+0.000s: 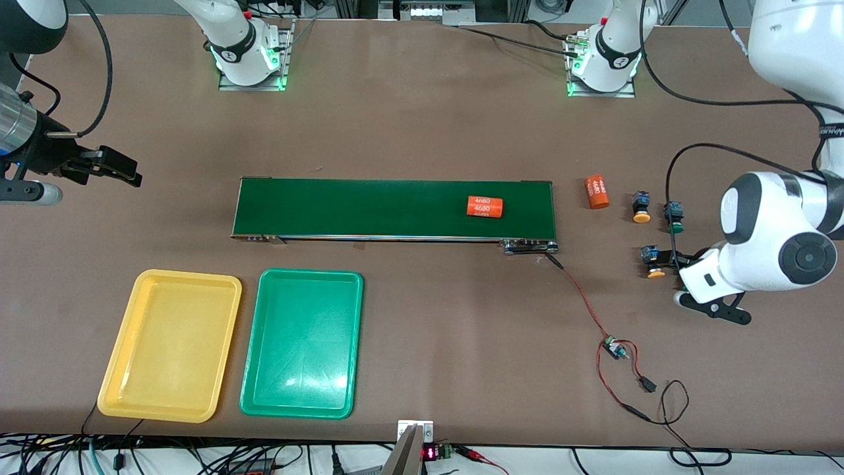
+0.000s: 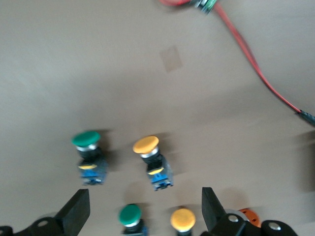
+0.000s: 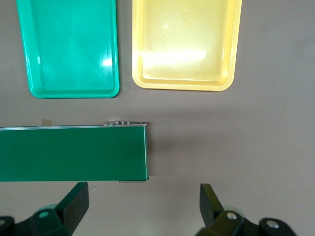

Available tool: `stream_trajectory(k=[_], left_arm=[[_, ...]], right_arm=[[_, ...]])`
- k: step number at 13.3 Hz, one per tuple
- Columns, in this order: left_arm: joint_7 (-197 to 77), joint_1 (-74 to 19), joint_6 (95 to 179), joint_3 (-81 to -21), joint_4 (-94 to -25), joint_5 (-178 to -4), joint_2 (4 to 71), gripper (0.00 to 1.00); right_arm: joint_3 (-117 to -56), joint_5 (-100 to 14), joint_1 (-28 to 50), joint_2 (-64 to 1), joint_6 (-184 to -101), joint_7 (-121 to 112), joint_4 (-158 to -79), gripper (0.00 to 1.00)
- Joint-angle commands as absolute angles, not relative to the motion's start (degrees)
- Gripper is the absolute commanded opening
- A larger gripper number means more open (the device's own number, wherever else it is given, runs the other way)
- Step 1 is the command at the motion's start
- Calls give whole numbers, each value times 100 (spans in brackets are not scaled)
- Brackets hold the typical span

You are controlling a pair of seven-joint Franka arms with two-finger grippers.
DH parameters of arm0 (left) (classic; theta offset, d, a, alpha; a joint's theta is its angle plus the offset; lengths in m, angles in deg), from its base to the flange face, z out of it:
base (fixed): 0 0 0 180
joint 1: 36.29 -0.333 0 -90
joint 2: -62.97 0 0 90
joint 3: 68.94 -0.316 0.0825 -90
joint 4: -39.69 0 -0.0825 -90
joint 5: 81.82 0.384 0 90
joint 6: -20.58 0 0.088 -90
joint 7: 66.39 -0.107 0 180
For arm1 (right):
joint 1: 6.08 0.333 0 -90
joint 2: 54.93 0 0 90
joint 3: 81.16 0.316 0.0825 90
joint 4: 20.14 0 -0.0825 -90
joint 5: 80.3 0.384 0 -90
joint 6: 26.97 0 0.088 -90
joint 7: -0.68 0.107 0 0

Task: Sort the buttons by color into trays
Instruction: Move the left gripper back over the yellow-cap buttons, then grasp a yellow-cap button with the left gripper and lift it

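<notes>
Four buttons lie on the table toward the left arm's end. In the front view I see an orange-capped one (image 1: 641,206), a green-capped one (image 1: 674,218) and a second orange-capped one (image 1: 653,260); the left hand hides the fourth. My left gripper (image 1: 678,258) hovers over them, open and empty. In the left wrist view (image 2: 145,214) a green cap (image 2: 130,215) and an orange cap (image 2: 183,220) sit between its fingers, with a green one (image 2: 86,139) and an orange one (image 2: 146,145) apart. The yellow tray (image 1: 170,343) and green tray (image 1: 303,343) are empty. My right gripper (image 1: 125,171) waits open (image 3: 142,209).
A long dark-green conveyor belt (image 1: 395,208) lies mid-table with an orange 4680 cylinder (image 1: 484,206) on it. A second cylinder (image 1: 597,191) lies beside the buttons. A red cable (image 1: 593,316) with a small board runs from the belt toward the front camera.
</notes>
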State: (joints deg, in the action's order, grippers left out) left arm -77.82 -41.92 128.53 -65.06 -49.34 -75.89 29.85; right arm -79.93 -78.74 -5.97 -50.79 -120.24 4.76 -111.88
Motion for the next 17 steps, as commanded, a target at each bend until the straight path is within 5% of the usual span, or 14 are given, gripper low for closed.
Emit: stream_trajectory(k=[1, 4, 7, 10, 15, 17], left_arm=[[-6888, -4262, 12929, -6463, -5240, -7778, 2922, 100], [-6683, -4297, 13840, -6463, -6011, -7778, 3027, 100], [-6665, -4464, 15674, -6481, -7224, -7760, 3194, 100], [-6648, -4516, 16173, -6507, -7465, -7760, 3186, 99], [-6594, -4543, 15824, -6507, -7465, -7760, 3212, 29], [-6560, -4613, 15541, -6472, -7421, -7760, 3326, 16]], right_arm=[[-7993, -7793, -616, -5124, -12022, 419, -11243, 100], [-7993, -7793, -616, -5124, -12022, 419, -11243, 100], [-7993, -7793, -616, -5133, -12013, 419, -11243, 100], [-7993, -7793, -616, -5124, -12022, 419, -11243, 100], [-7993, -7793, -616, -5124, -12022, 428, -11243, 100], [-7993, -7784, -599, -5124, -12022, 454, -11243, 100]])
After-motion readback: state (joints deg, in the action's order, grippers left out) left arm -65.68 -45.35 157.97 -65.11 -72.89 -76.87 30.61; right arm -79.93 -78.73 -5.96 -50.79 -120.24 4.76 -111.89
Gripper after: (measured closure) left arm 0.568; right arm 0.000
